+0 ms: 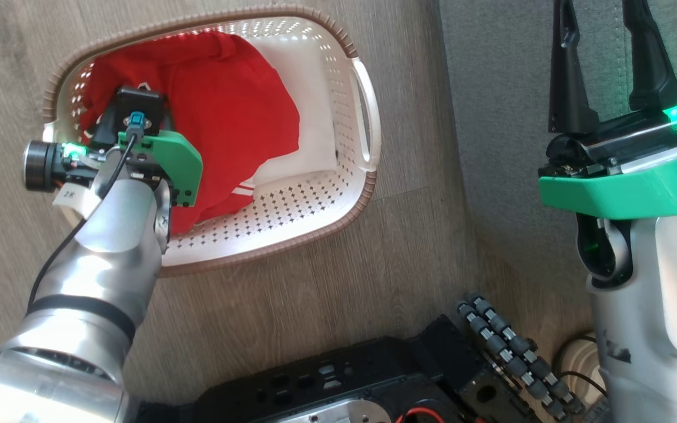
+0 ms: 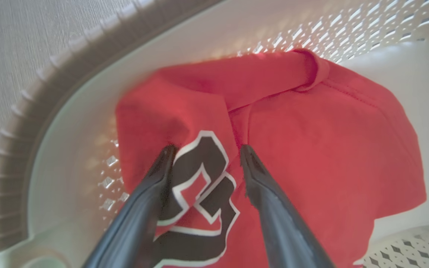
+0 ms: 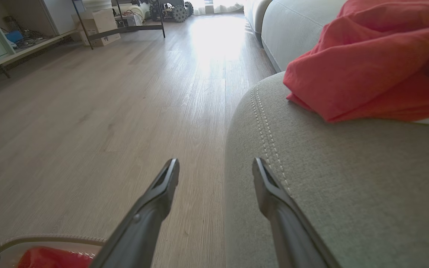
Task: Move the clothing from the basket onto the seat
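The left claw is down in the basket with its fingers apart. The tips rest on the red garment and straddle a fold printed with a black-and-white numeral. The basket stands on the wood floor beside the seat. The right claw hangs open and empty at the seat edge. A second red garment lies on the seat.

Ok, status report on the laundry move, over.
Left gripper open, astride a fold of the red jersey in the basket. Right gripper open by sofa seat edge. Other red garment on seat. Nothing blocking.
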Available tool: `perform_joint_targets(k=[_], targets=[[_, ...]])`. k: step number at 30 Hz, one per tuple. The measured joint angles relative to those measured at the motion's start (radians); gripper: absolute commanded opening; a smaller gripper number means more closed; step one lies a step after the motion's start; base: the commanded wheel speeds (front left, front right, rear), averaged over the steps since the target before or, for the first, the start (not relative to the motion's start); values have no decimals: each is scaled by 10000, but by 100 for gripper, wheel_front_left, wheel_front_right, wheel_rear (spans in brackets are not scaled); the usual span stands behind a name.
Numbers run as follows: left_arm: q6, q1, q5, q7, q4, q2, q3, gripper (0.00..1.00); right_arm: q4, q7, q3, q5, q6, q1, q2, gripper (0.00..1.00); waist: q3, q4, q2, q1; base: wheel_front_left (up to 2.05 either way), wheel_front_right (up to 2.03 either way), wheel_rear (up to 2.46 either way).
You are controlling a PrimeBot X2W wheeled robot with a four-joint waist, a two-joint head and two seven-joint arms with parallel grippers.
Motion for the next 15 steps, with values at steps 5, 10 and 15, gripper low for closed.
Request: perform_joint_targets(k=[5,10,15], targets=[[40,-50,2,86,44,13,-117,0,-36,2,44,44,0,0,0,100,43,-61,0,0,0,0,0],[-69,-39,-4,-67,54,-36,-167,0,-4,0,36,44,0,1,0,100,-63,-29,0,0,0,0,0],[-407,85,-21,-374,35,-205,-391,0,207,0,-52,40,0,3,0,100,-399,80,0,0,0,0,0]])
